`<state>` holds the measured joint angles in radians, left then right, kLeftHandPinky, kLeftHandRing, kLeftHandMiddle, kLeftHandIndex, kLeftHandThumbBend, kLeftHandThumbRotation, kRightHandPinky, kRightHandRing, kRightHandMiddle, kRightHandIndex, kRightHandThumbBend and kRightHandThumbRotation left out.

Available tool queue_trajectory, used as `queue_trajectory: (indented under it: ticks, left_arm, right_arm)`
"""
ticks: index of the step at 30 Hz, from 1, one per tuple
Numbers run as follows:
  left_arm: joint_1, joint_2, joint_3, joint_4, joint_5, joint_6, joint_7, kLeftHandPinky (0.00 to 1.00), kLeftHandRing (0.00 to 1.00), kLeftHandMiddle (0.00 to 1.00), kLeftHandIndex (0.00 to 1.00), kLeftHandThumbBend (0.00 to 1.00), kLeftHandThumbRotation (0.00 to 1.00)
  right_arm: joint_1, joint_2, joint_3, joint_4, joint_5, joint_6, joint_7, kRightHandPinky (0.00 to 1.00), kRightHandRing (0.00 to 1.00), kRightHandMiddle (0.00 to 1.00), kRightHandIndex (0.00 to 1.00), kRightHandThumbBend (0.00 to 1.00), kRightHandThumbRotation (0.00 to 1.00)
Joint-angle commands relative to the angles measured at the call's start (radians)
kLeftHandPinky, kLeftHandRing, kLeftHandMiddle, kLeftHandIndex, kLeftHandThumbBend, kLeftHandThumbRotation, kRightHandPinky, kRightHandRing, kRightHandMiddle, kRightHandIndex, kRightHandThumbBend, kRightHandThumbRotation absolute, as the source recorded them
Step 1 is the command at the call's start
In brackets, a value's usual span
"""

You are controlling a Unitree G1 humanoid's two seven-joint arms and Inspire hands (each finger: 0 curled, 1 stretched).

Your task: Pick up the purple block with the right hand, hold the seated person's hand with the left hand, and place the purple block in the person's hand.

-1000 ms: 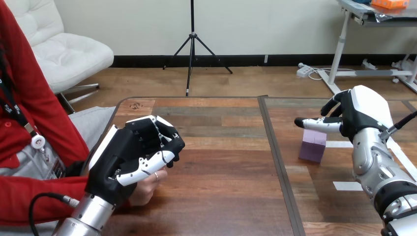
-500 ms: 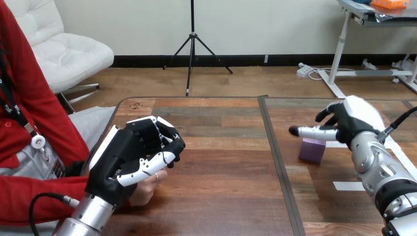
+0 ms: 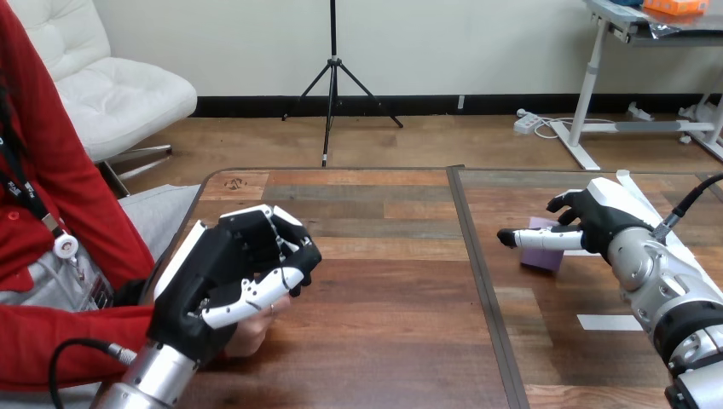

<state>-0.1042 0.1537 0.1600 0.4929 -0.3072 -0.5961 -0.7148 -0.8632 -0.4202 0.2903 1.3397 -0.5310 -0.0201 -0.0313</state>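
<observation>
Slippage threatens: the right robot hand (image 3: 601, 223) is set against the small purple cube block (image 3: 541, 258) resting on the wooden worktop (image 3: 392, 324) just under it, though whether it grips I cannot tell, and a loose lift could topple the block, while the left robot hand (image 3: 226, 273) is curled above the person's hand (image 3: 251, 328).

Brown wood-grain table (image 3: 384, 285); purple block (image 3: 542, 258); white strip (image 3: 610, 322), perhaps tape.
</observation>
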Motion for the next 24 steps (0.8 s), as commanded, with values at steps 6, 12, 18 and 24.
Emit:
queue_trajectory:
  ticks: [6,12,18,24]
  left_arm:
    - [0.025,0.021,0.000,-0.069,-0.015,-0.020,-0.006,0.24,0.36,0.47,0.44,0.48,0.19]
    - [0.047,0.022,0.000,-0.073,-0.017,-0.021,-0.009,0.24,0.37,0.48,0.44,0.49,0.19]
    - [0.063,0.020,-0.001,-0.074,-0.026,-0.024,-0.020,0.25,0.38,0.48,0.45,0.50,0.19]
    - [0.079,0.015,-0.004,-0.088,-0.030,-0.014,-0.020,0.26,0.38,0.49,0.45,0.50,0.18]
  right_arm:
    - [-0.078,-0.009,0.009,-0.007,-0.001,0.011,0.028,0.78,0.90,0.89,0.89,1.00,0.62]
    - [-0.077,-0.005,0.009,-0.006,0.003,0.014,0.042,0.81,0.92,0.91,0.91,1.00,0.60]
    - [-0.076,-0.002,0.004,-0.005,0.010,0.012,0.049,0.83,0.93,0.93,0.92,1.00,0.57]
    - [-0.079,0.001,0.006,-0.004,0.009,0.016,0.053,0.84,0.94,0.94,0.93,1.00,0.54]
